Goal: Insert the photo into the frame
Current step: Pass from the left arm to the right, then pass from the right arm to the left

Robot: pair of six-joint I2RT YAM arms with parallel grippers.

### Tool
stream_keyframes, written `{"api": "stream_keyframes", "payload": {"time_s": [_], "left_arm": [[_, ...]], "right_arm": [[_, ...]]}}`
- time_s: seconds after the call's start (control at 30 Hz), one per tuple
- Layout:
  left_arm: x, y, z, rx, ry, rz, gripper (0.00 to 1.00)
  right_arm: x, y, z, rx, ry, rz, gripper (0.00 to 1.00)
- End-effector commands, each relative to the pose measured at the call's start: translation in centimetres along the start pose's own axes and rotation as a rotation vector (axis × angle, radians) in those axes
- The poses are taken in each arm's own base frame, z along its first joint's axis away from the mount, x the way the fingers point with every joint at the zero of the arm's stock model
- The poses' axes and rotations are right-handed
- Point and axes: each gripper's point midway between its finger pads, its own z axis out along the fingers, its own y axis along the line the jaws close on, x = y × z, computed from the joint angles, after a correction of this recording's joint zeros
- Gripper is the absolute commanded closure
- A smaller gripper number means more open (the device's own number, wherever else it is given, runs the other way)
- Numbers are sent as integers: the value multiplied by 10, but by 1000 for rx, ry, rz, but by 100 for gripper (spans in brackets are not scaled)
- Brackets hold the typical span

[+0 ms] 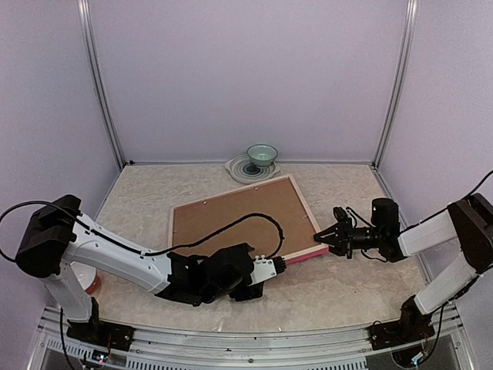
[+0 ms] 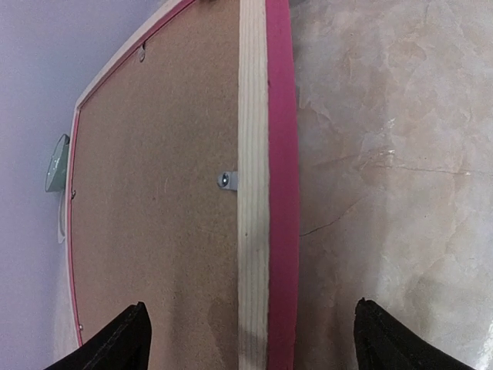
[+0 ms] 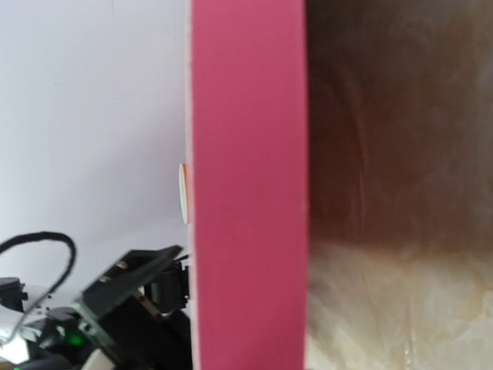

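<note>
The white-and-black left arm (image 1: 115, 258) and its twin, the right arm (image 1: 431, 231), are glossy white tubular links joined by bulky matte-black motor housings. Thin black cables (image 1: 254, 216) loop loosely along both. The left gripper (image 1: 285, 260) has a white block body and blunt black wedge fingers (image 2: 115, 343). A small green light (image 3: 74, 338), probably an indicator, glows on its wrist.

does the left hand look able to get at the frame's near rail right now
Probably yes: the left hand is open with a finger either side of the frame rail, nothing between. The right hand holds a corner, well clear.
</note>
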Motion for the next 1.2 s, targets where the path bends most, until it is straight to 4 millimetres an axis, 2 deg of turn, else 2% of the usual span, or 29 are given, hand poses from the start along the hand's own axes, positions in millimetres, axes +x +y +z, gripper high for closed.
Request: {"api": "stream_keyframes", "payload": {"time_s": [0.0,0.17,0.27,0.6,0.8,1.17], "left_arm": [[10,13,4,-148,52,50,15],[15,13,6,-211,82,102,25],[19,14,8,-240,106,128,36],[24,18,10,-294,129,162,54],[23,25,6,-342,123,171,60],[22,28,6,-377,122,206,78]], "right_arm": [[-5,29,0,-57,-5,-54,82],[-1,33,-1,-80,1,-20,83],[0,34,-1,-85,1,-17,83],[1,37,0,-95,13,-2,83],[0,40,1,-100,16,4,83],[1,50,2,-135,29,14,83]]}}
